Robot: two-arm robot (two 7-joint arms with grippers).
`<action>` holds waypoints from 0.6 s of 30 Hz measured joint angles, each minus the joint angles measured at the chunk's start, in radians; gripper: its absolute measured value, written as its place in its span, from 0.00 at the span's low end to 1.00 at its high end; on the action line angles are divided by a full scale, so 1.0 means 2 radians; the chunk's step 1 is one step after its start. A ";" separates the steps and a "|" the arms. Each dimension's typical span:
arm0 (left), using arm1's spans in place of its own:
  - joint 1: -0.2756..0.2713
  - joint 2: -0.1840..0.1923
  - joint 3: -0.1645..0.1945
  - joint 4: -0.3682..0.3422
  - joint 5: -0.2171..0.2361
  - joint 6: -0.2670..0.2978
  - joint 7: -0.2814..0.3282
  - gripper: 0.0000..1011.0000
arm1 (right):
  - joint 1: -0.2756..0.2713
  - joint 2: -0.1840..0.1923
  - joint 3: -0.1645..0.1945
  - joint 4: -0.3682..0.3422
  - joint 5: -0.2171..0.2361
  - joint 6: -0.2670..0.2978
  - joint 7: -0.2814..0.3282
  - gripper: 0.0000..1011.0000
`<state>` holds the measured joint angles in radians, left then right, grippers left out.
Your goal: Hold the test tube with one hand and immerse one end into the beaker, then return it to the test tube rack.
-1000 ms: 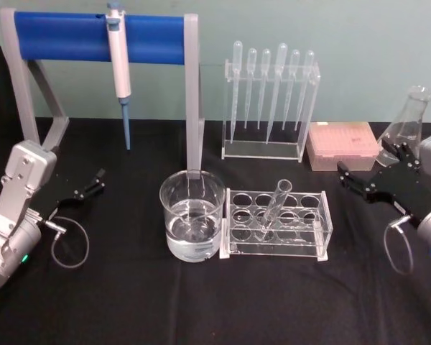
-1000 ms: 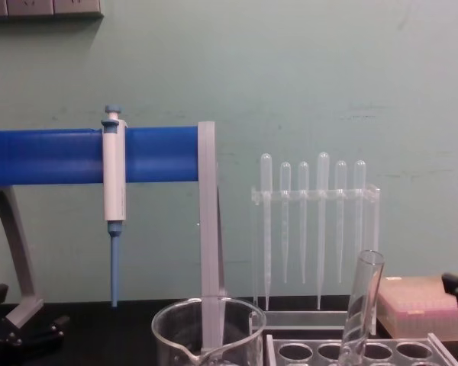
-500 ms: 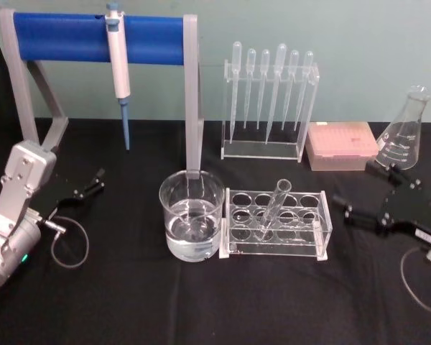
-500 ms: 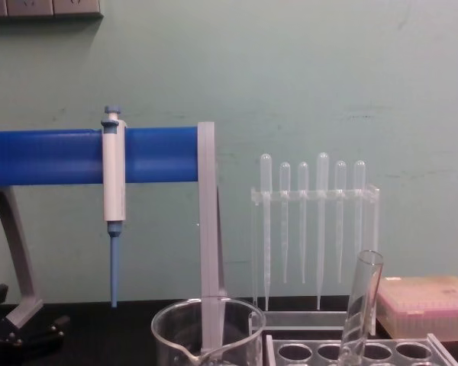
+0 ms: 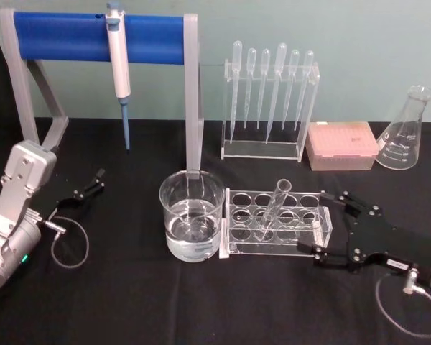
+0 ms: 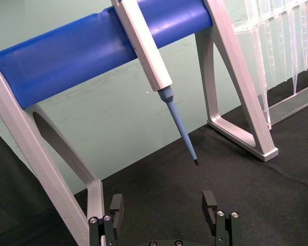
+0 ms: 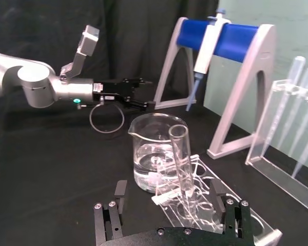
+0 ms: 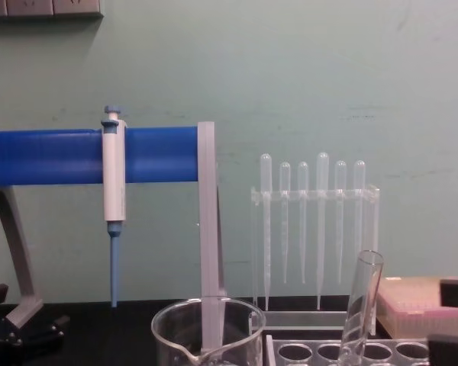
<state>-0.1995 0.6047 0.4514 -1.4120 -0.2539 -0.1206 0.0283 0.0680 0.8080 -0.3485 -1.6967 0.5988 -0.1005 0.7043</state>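
just left of the black right gripper (image 5: 329,224), spread wide and empty, the long clear glass test tube (image 5: 273,208) leans near-upright in its clear rack (image 5: 233,248); left gripper (image 5: 86,188) idles far left, spread.

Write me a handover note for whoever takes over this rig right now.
Right claw: open, low at the right end of the rack, holding nothing.
Left claw: open, parked at the left of the table by the pipettor stand.
Test tube leans in the rack; beaker, with water, sits just left of it.
Done: nothing gripped yet.
Left: grip tube, dip one end in beaker, return it to rack.
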 joint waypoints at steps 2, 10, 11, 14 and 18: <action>0.000 0.000 0.000 0.000 0.000 0.000 0.000 0.99 | 0.007 -0.005 -0.005 0.004 -0.005 0.000 0.003 0.99; 0.000 0.000 0.000 0.000 0.000 0.000 0.000 0.99 | 0.052 -0.043 -0.033 0.036 -0.029 0.010 0.005 0.99; 0.000 0.000 0.000 0.000 0.000 0.000 0.000 0.99 | 0.055 -0.046 -0.034 0.039 -0.029 0.012 0.004 0.99; 0.000 0.000 0.000 0.000 0.000 0.000 0.000 0.99 | 0.065 -0.057 -0.041 0.047 -0.030 0.020 0.002 0.99; 0.000 0.000 0.000 0.000 0.000 0.000 0.000 0.99 | 0.073 -0.066 -0.048 0.053 -0.031 0.026 -0.003 0.99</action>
<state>-0.1995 0.6047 0.4514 -1.4120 -0.2539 -0.1206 0.0283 0.2149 0.6754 -0.4445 -1.5916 0.5360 -0.0480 0.6991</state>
